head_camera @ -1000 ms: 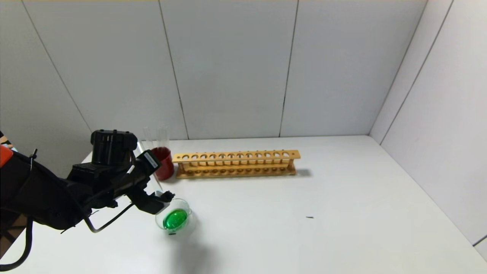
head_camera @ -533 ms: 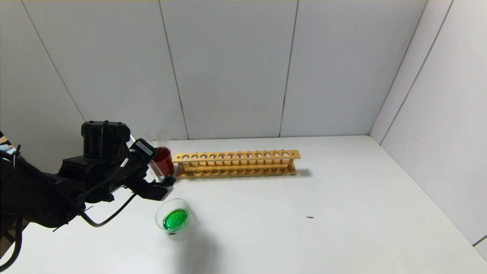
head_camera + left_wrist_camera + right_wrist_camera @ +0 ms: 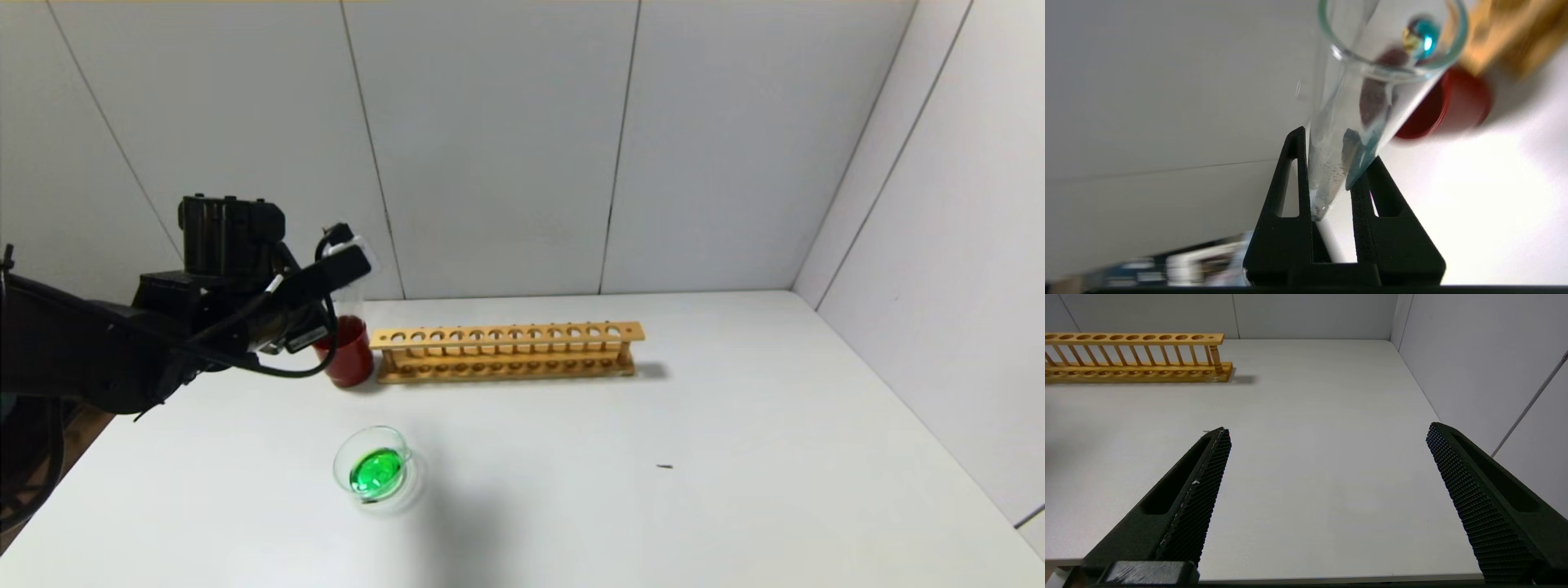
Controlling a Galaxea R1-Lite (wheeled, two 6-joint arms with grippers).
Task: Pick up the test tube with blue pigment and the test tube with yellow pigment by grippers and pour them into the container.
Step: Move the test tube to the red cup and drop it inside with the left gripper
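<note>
My left gripper (image 3: 343, 265) is shut on a clear test tube (image 3: 1339, 134) that has only a teal-blue film and a drop at its rim. It holds the tube raised, beside and above the dark red cup (image 3: 349, 351). In the left wrist view my left gripper (image 3: 1337, 147) clamps the tube near its round tip. The container (image 3: 375, 469), a clear glass dish, sits on the table in front and holds green liquid. No tube with yellow liquid is in view. My right gripper (image 3: 1327, 430) is open and empty above the table's near right part.
A long wooden tube rack (image 3: 506, 351) with no tubes in it stands right of the red cup, and shows in the right wrist view (image 3: 1135, 357). A clear tube stands in the red cup. White walls close the back and right sides.
My left gripper has risen a little and turned with the tube.
</note>
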